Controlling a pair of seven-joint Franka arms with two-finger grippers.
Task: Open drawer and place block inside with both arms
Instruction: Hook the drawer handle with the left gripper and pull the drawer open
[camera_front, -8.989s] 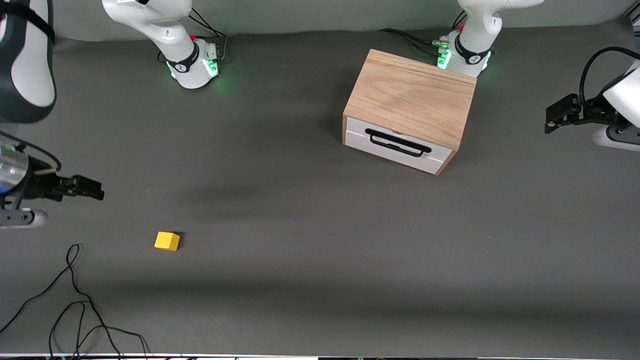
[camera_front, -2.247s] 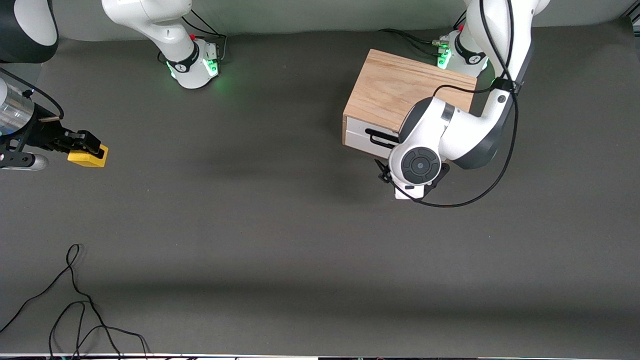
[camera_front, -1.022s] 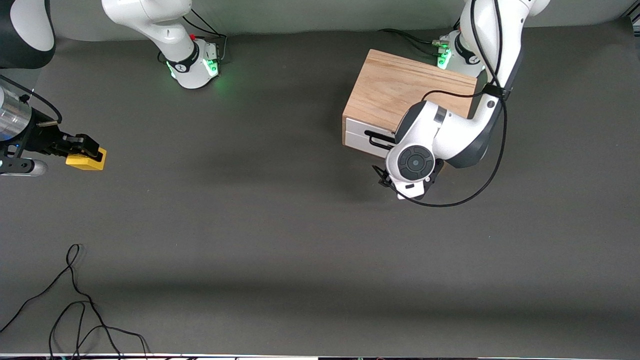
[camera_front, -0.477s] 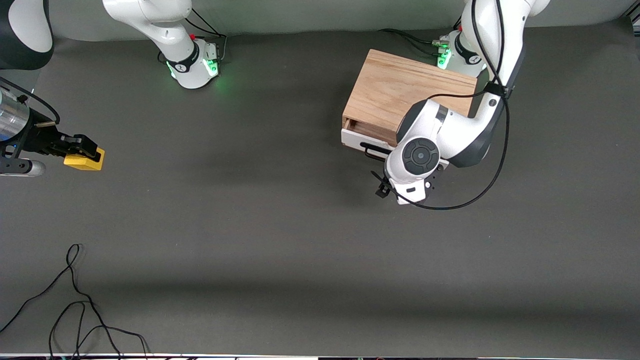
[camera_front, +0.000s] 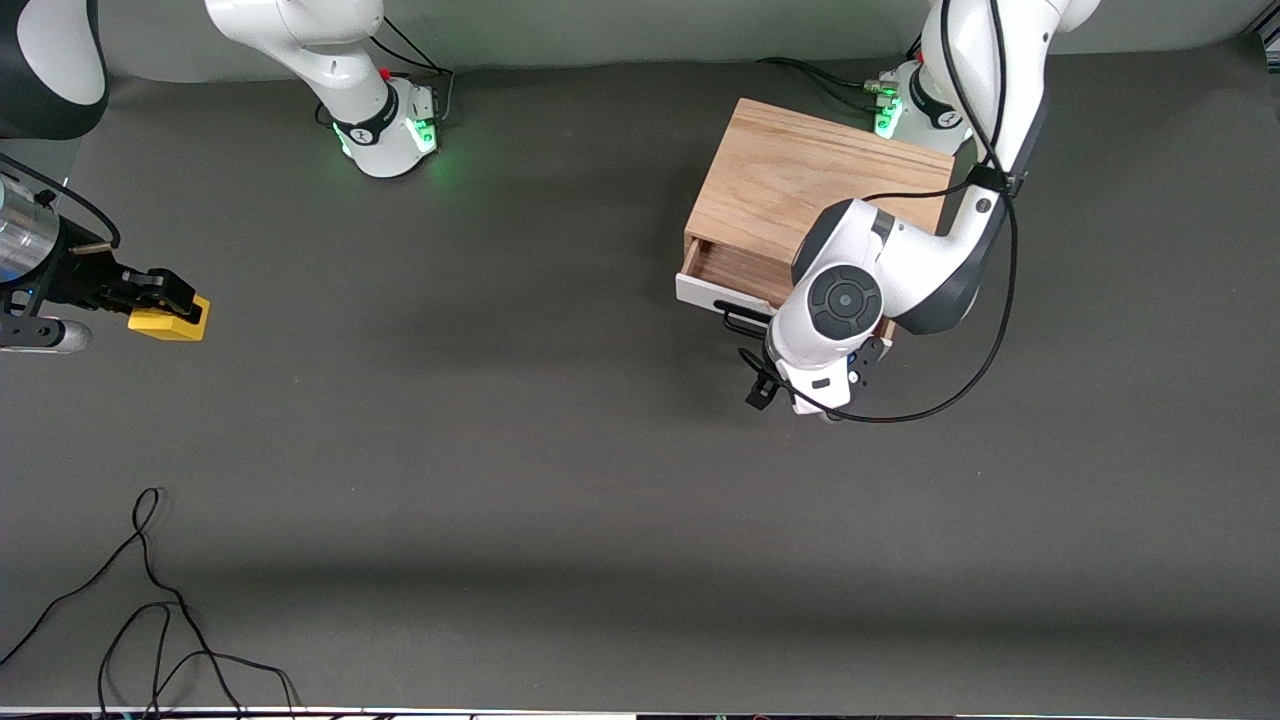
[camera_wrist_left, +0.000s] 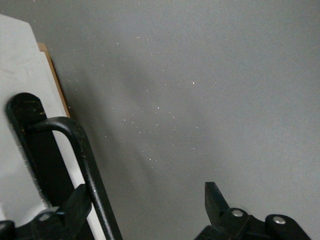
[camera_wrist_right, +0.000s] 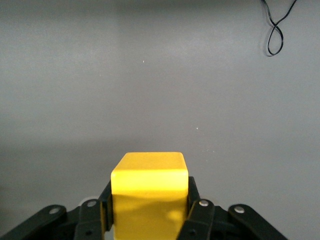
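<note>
The light oak cabinet (camera_front: 810, 170) stands toward the left arm's end of the table. Its white-fronted drawer (camera_front: 705, 290) is pulled partly out, showing its wood interior (camera_front: 735, 268). My left arm's wrist covers most of the drawer front and hides part of the gripper in the front view. In the left wrist view my left gripper (camera_wrist_left: 146, 192) is open. One finger (camera_wrist_left: 75, 210) sits between the black wire handle (camera_wrist_left: 85, 165) and the drawer front (camera_wrist_left: 25, 100). My right gripper (camera_front: 180, 310) is shut on the yellow block (camera_front: 165, 322), up over the right arm's end; the block (camera_wrist_right: 150, 185) shows between the fingers (camera_wrist_right: 194, 202).
A loose black cable (camera_front: 150, 600) lies on the dark mat near the front camera's edge at the right arm's end; it also shows in the right wrist view (camera_wrist_right: 275, 30). The green-lit arm bases (camera_front: 385, 130) (camera_front: 925, 105) stand along the edge farthest from the front camera.
The drawer has slid farther out of the cabinet toward the front camera, with the left wrist moving the same way. The right gripper has picked the block up off the mat.
</note>
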